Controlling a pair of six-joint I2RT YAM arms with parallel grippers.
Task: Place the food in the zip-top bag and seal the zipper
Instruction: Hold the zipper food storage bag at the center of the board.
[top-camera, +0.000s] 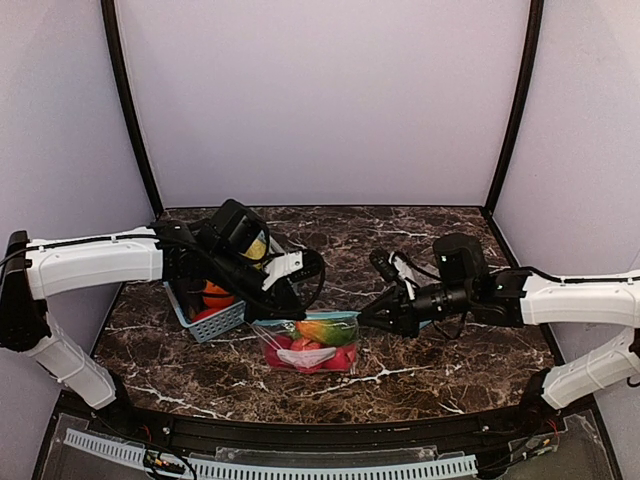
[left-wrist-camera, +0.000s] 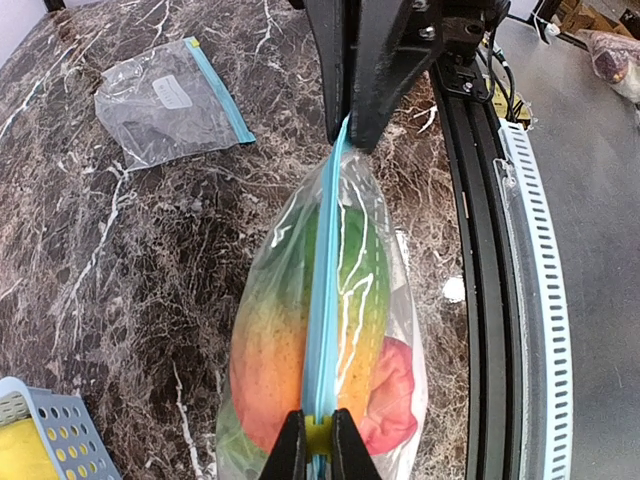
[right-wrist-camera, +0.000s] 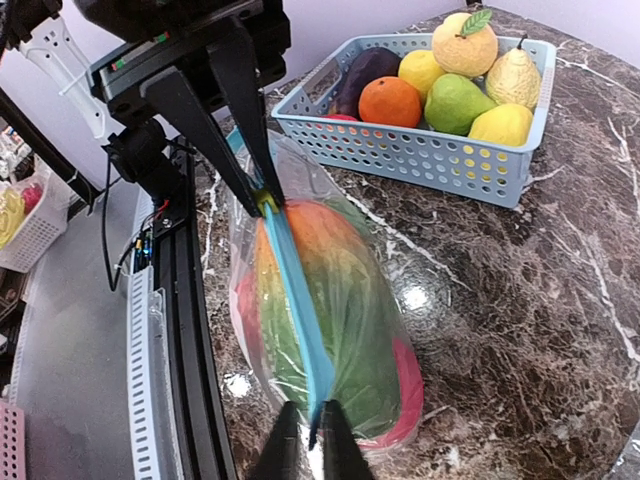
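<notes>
Zipper (left-wrist-camera: 322, 300), ends pinched by left end effector (left-wrist-camera: 318, 447), right end effector (right-wrist-camera: 300, 436)

It was a robot lab cell: blank pale panels (top-camera: 320, 100) on black posts (top-camera: 128, 110) boxed in a marble-print tabletop (top-camera: 420, 375), slotted cable ducting (top-camera: 300, 467) ran along its near edge, a white storage basket (right-wrist-camera: 35, 225) beyond.

The table (top-camera: 420, 370) has a dark brown, marble-patterned top with white veins. A light-blue mesh basket (top-camera: 225, 320) sits on its left side, toward the middle. Just beside the basket's near right corner, a full bag (top-camera: 308, 350) rests on the tabletop near the front centre, with its zipper (left-wrist-camera: 325, 270) uppermost. An empty bag (left-wrist-camera: 165, 100) lies flat on the marble, well apart from the full one, with a blue strip along one edge.
</notes>
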